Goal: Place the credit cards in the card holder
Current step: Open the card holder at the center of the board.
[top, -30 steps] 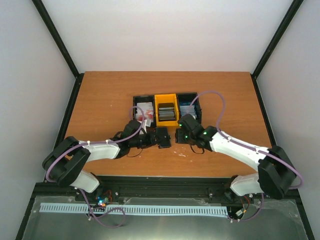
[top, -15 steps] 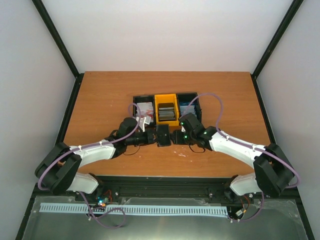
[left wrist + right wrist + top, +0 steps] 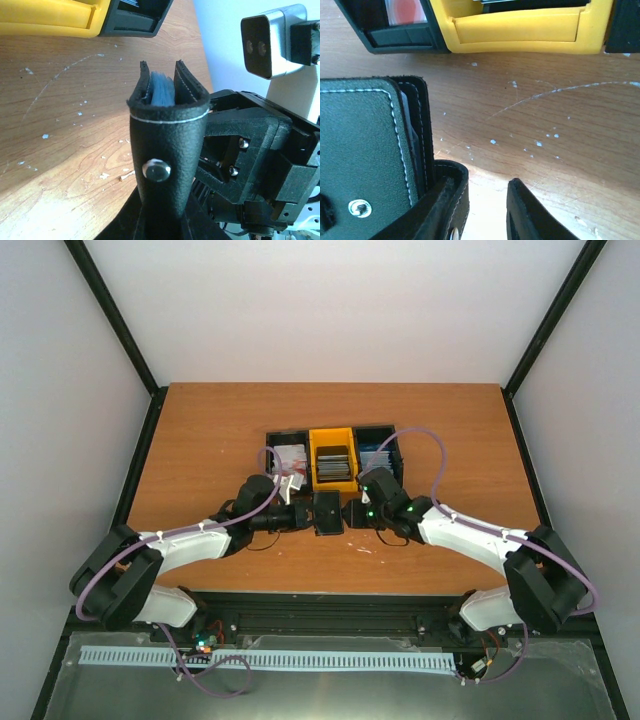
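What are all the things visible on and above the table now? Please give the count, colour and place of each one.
table: one, brown wood, under everything.
left black bin: one, black, left of the yellow bin.
yellow bin: one, yellow, middle of the row.
right black bin: one, black, right of the yellow bin.
credit cards: number cannot be told; white with red in the left black bin, dark grey in the yellow bin, blue in the right black bin.
card holder: one, black with blue showing inside, in front of the yellow bin.
left gripper: black, shut on the card holder.
right gripper: black, open, beside the card holder's clasp tab.
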Action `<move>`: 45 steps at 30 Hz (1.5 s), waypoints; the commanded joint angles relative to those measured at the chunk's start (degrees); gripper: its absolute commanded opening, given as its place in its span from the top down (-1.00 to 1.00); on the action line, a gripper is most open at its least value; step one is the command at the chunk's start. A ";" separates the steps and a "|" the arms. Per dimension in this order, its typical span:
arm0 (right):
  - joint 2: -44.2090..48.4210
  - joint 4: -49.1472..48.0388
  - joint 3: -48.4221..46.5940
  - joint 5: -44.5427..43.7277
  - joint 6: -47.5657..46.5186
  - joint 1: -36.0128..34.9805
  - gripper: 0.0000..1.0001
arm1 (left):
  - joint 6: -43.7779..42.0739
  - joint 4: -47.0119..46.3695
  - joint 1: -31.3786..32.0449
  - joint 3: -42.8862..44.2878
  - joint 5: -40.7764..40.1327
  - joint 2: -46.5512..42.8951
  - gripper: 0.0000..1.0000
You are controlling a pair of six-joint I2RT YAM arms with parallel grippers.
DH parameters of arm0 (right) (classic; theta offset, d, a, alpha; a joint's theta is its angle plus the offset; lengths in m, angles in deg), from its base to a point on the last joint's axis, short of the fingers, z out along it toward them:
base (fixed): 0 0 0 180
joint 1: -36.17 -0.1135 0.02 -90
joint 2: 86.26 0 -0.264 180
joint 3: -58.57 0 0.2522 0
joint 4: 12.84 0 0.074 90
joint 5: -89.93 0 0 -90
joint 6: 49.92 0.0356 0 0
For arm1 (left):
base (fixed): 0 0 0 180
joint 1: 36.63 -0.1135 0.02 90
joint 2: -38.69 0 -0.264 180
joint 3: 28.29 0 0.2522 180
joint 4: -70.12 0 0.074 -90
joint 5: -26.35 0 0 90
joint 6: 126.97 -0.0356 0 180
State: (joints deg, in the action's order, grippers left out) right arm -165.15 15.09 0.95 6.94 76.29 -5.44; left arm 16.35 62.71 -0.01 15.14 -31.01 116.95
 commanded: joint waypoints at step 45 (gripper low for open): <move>-5.32 10.67 -1.50 -5.43 0.04 0.45 0.94 | -2.17 -2.95 -1.11 -1.54 -7.05 2.73 -0.15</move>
State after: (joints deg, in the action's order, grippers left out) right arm -169.53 24.97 0.34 4.86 77.71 -5.29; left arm 16.39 62.82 -0.79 12.45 -37.80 122.74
